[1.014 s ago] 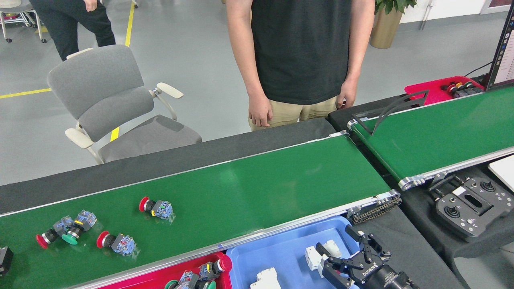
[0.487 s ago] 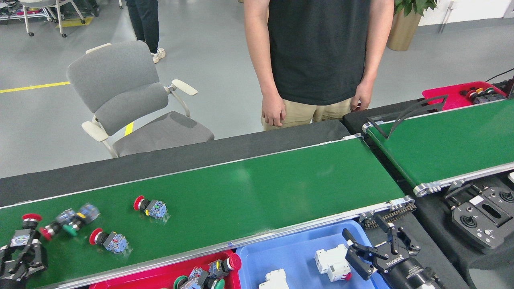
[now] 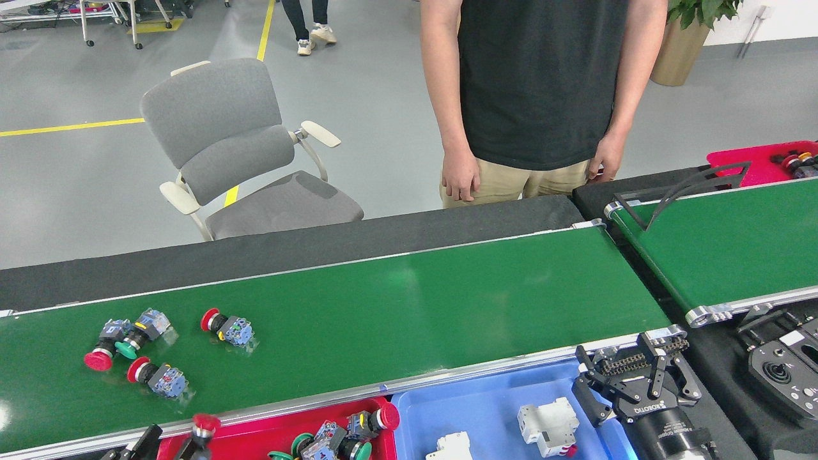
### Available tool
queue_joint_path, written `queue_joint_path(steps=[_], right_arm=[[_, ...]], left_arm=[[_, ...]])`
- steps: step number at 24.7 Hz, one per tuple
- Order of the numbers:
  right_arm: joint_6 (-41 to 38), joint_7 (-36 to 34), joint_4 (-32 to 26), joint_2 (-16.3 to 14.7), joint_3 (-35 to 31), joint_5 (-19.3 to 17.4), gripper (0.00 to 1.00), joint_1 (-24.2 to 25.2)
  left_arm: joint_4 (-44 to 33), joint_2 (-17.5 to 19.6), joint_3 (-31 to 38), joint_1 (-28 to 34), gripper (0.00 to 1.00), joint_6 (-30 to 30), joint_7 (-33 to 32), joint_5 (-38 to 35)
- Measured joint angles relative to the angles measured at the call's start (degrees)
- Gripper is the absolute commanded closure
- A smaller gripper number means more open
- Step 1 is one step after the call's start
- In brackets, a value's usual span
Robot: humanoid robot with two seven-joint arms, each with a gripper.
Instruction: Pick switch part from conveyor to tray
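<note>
The conveyor point(image 3: 409, 300) is the long green belt across the view. Several switch parts lie at its left end: a red-capped one point(image 3: 227, 327), a pair point(image 3: 126, 337) and another red-capped one point(image 3: 156, 378). Below its near rail sits the red tray point(image 3: 255, 439), holding more switch parts point(image 3: 345, 436). My left gripper point(image 3: 171, 446) is cut off by the bottom edge at the tray's left end and is open, holding nothing. My right gripper point(image 3: 623, 369) is open and holds nothing, at the blue tray's right edge.
The blue tray point(image 3: 479, 402) holds white parts point(image 3: 549, 425). A second green belt point(image 3: 735, 249) with a black guide bar lies at the right. A person point(image 3: 537, 96) stands behind the conveyor, beside a grey chair point(image 3: 243, 153). A black controller point(image 3: 786, 370) lies at far right.
My left gripper carried the red-capped switch part off the belt's left end, down and right to the red tray. My right gripper rose to the right, away from the white part. The view panned.
</note>
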Motion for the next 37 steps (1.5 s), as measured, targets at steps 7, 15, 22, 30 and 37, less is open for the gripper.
queue_joint_path(steps=[7, 15, 22, 30, 37], right_arm=[[-0.79, 0.0, 0.19, 0.0, 0.02, -0.02, 0.01, 0.02], [-1.96, -0.1, 0.22, 0.0, 0.02, -0.03, 0.01, 0.07], [-2.09, -0.15, 0.28, 0.0, 0.05, -0.03, 0.01, 0.06], [-3.58, -0.03, 0.99, 0.0, 0.06, -0.03, 0.01, -0.05], [-3.74, 0.01, 1.3, -0.01, 0.07, -0.03, 0.01, -0.16]], left_arm=[[-1.75, -2.66, 2.44, -0.04, 0.01, 8.4, -0.1, -0.05], [-2.26, -2.8, 4.29, 0.49, 0.01, 31.62, -2.69, -0.05], [-2.4, -2.68, 4.3, -0.71, 0.01, 33.06, -7.57, -0.05], [3.95, 0.97, 4.34, -7.93, 0.01, 33.72, -9.72, -0.05], [13.86, 5.67, 4.34, -15.12, 0.01, 34.58, -10.09, -0.05]])
